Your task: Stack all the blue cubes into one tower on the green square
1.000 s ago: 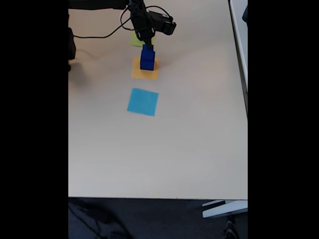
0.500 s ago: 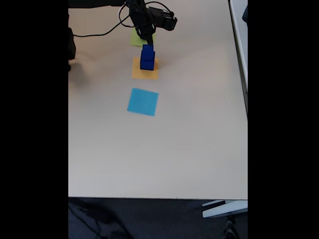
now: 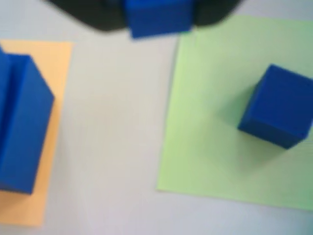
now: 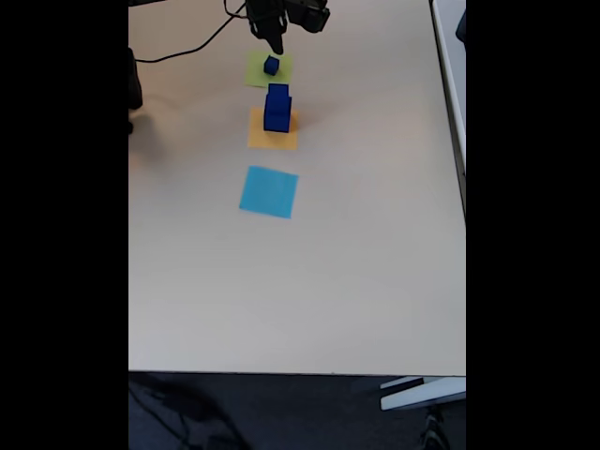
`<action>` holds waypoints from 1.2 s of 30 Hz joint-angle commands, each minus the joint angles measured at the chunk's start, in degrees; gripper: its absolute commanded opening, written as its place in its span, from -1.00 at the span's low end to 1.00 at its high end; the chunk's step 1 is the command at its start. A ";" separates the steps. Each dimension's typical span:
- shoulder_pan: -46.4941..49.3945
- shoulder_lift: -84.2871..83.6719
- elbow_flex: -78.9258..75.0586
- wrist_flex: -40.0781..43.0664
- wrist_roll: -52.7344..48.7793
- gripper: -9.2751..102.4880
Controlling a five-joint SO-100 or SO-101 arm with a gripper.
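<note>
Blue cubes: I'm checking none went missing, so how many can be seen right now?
4: a small cube on the green square, two stacked cubes on the orange square, one in the claw. More may be hidden.

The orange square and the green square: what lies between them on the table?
Nothing: in the wrist view a bare strip of table separates the orange square from the green square.

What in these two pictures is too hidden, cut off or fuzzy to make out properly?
- Gripper, wrist view: cut off by the top edge and blurred; the blue block between its dark parts looks held, but the grip isn't clear.
- Stacked cubes on the orange square, wrist view: cut by the left edge, so their number is hidden.
- Small cube on the green square, fixed view: too small for detail.
</note>
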 commanded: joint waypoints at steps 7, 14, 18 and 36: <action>-4.31 -4.04 -2.72 -4.39 8.61 -0.83; -6.59 -5.62 0.97 -7.29 16.35 -0.83; -7.38 -6.50 1.85 -7.29 20.04 -0.83; -7.56 -11.16 1.76 -8.70 25.75 -0.83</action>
